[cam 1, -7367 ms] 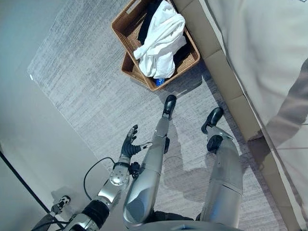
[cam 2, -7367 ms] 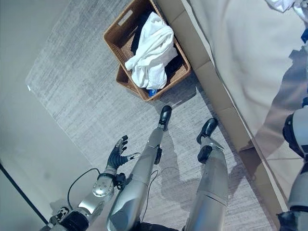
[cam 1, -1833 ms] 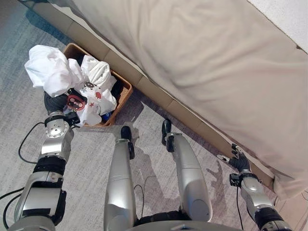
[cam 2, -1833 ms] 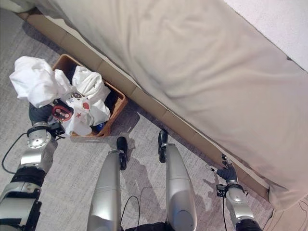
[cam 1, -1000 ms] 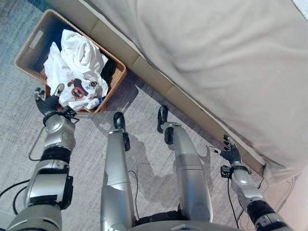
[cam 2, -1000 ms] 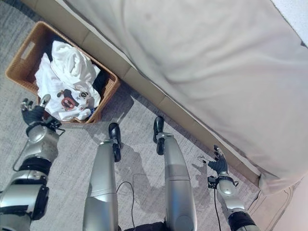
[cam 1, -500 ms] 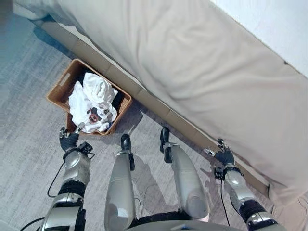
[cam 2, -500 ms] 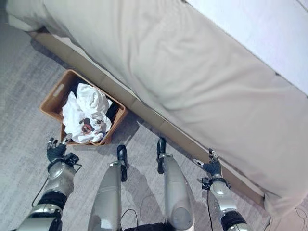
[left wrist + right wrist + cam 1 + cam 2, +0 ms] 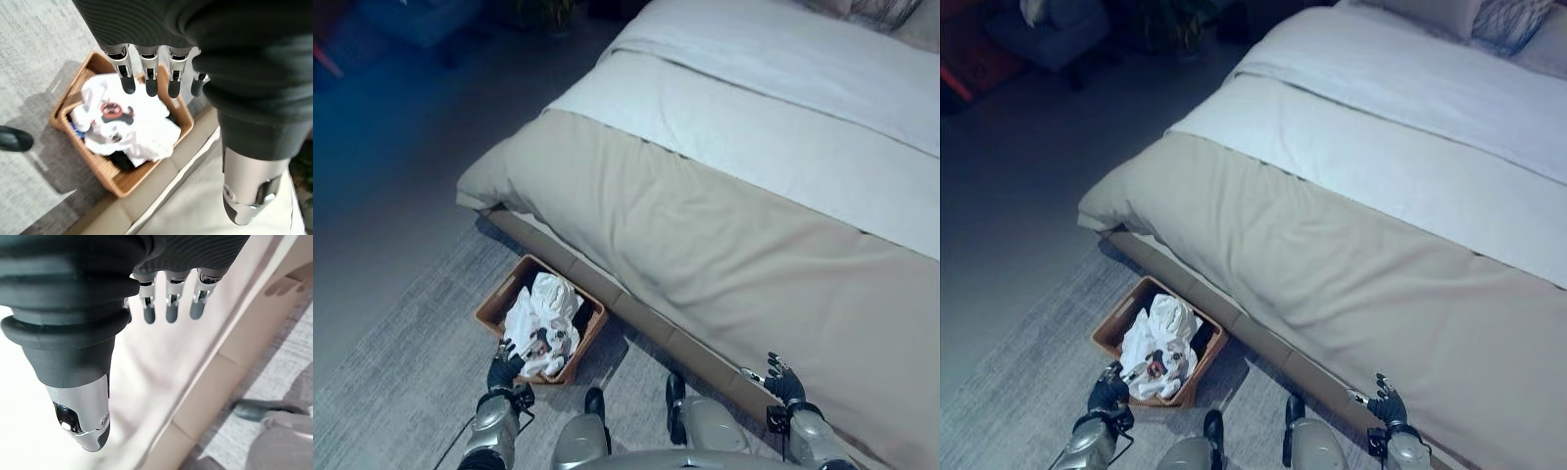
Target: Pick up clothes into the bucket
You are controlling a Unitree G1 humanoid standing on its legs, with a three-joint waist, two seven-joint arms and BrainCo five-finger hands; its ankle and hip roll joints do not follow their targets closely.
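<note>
- Grey woven carpet is seen under the scene, and a darker bare floor is found past its edge.
- A wide bed is placed along the carpet — a beige cover hangs over its near side, a white sheet lies further up.
- A brown wicker basket is set on the carpet, just beside the bed base.
- White clothes are piled inside the basket, one piece with a red print.
- The left hand is held near the basket's front edge — fingers straight, nothing held.
- The right hand is held by the bed's side, fingers relaxed and empty.
</note>
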